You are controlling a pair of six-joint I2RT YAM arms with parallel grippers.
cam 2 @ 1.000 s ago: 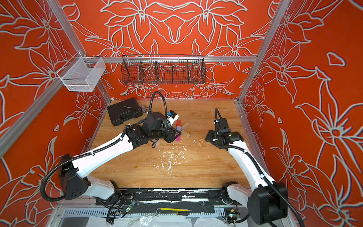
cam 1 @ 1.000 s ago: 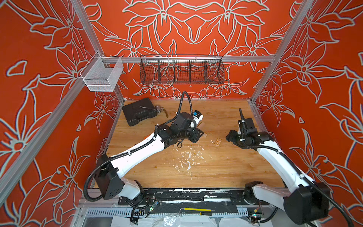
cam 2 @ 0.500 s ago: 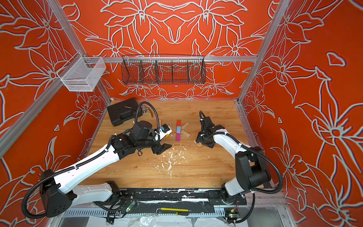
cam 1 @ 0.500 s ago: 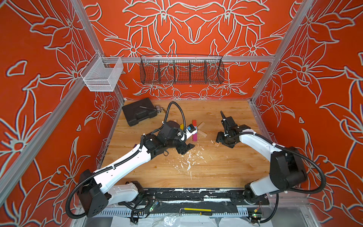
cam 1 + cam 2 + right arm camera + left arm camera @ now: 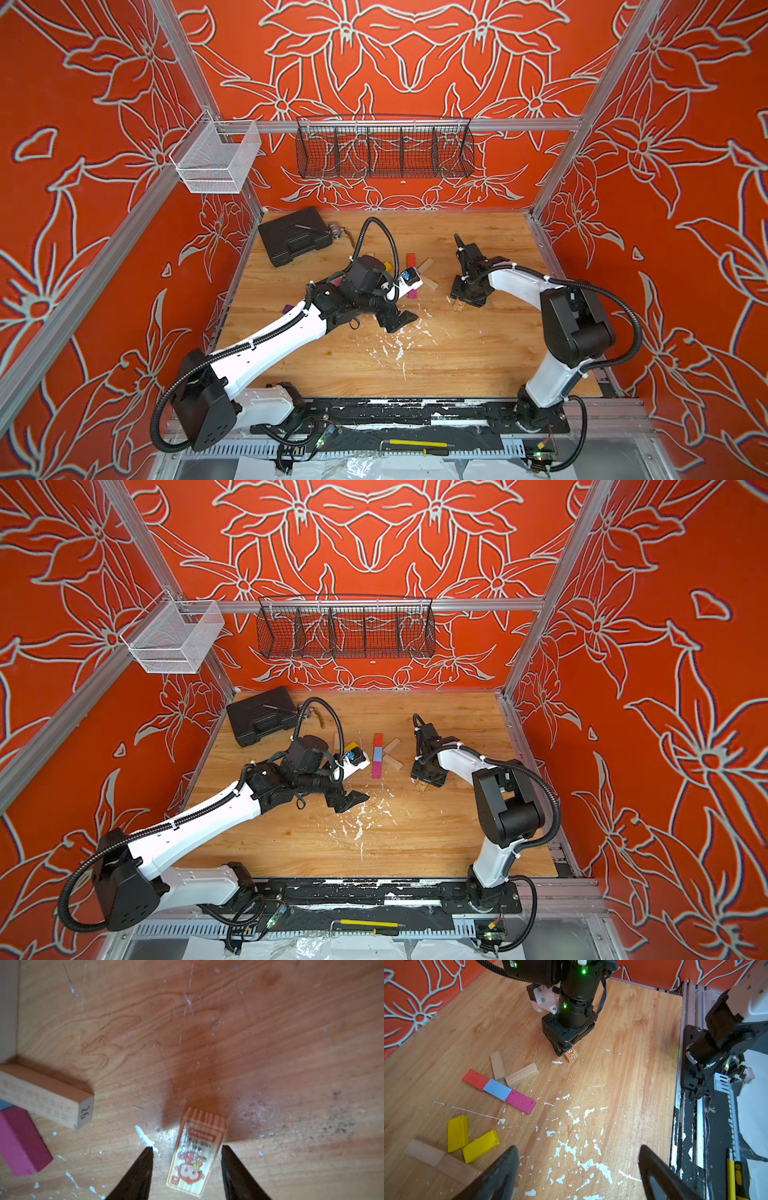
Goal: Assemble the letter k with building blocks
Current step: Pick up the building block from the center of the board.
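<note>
Since then the left tool point(image 5: 400, 323) has backed off, spread wide and empty; the right tool point(image 5: 186, 1149) has come down astride a printed block point(image 5: 202, 1126) lying flat on the tabletop point(image 5: 633, 1076) near the letter point(image 5: 499, 1091), unclamped. Next: pinch squarely, lift.

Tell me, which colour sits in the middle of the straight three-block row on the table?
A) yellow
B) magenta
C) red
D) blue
D: in the left wrist view the blue block lies end to end between the red block and the magenta block.
</note>
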